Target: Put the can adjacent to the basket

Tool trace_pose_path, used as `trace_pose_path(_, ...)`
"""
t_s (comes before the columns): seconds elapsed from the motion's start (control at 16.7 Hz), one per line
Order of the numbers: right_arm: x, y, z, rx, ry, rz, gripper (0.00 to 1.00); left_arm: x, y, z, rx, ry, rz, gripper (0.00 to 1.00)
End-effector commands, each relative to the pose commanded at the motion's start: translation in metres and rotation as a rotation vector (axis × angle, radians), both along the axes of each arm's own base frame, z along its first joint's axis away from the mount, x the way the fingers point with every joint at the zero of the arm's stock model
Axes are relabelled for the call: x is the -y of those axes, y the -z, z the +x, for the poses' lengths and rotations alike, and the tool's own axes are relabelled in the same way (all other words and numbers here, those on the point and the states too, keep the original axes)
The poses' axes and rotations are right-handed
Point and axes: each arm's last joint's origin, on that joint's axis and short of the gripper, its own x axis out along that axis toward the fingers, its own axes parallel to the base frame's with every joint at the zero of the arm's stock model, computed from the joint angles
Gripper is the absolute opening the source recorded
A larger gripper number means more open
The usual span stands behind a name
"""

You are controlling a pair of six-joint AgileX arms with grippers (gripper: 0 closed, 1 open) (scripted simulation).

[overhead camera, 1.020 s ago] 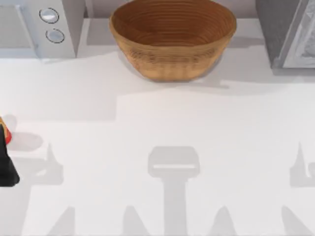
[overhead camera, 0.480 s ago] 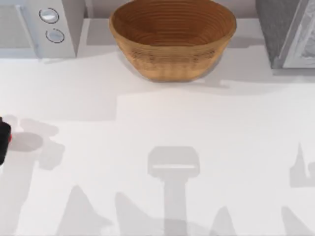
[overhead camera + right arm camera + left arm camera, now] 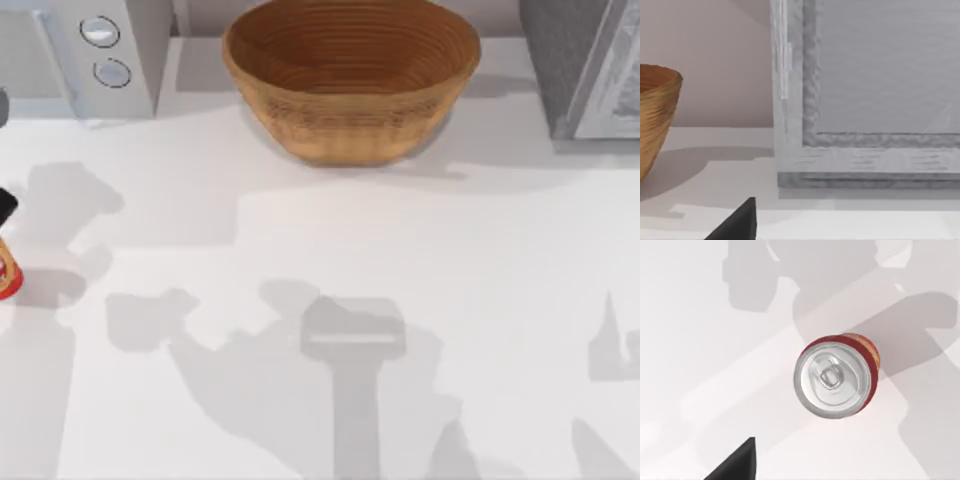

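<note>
At the counter's left edge, seen from above, the red can (image 3: 7,272) stands upright and partly cut off by the frame, well apart from the woven basket (image 3: 350,78) at the middle of the back edge; the task is therefore not yet done; a dark piece of the left gripper (image 3: 5,208) shows just behind the can, and whether its jaws are apart or together I cannot tell; a white microwave (image 3: 80,55) sits in the back left corner, a grey cabinet (image 3: 585,65) in the back right. From the left wrist, the can (image 3: 834,376) shows its silver top almost straight below, which suggests the arm is lining up for a grasp from above; nothing touches it. From the right wrist, the basket's side (image 3: 655,120) and the cabinet (image 3: 865,100) appear at counter level, so the right arm looks parked low near the right edge; its jaws cannot be judged either.
</note>
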Motion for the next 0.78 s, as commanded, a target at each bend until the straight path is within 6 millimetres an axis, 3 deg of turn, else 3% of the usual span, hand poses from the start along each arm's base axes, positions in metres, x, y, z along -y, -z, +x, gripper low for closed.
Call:
trace_pose_path(0.18, 0.000, 0.000, 0.000, 0.000, 0.000, 0.000, 1.00, -0.010, 0.015, 0.041, -0.180, 0.084, 0.018, 1.00)
trace_pose_path(0.36, 0.000, 0.000, 0.000, 0.000, 0.000, 0.000, 1.00, -0.018, 0.033, 0.070, -0.310, 0.148, 0.019, 1.00)
trace_pose_path(0.54, 0.000, 0.000, 0.000, 0.000, 0.000, 0.000, 1.00, -0.023, 0.044, 0.083, -0.377, 0.180, 0.016, 1.00)
trace_pose_path(0.78, 0.000, 0.000, 0.000, 0.000, 0.000, 0.000, 1.00, -0.024, 0.045, 0.085, -0.384, 0.184, 0.015, 1.00)
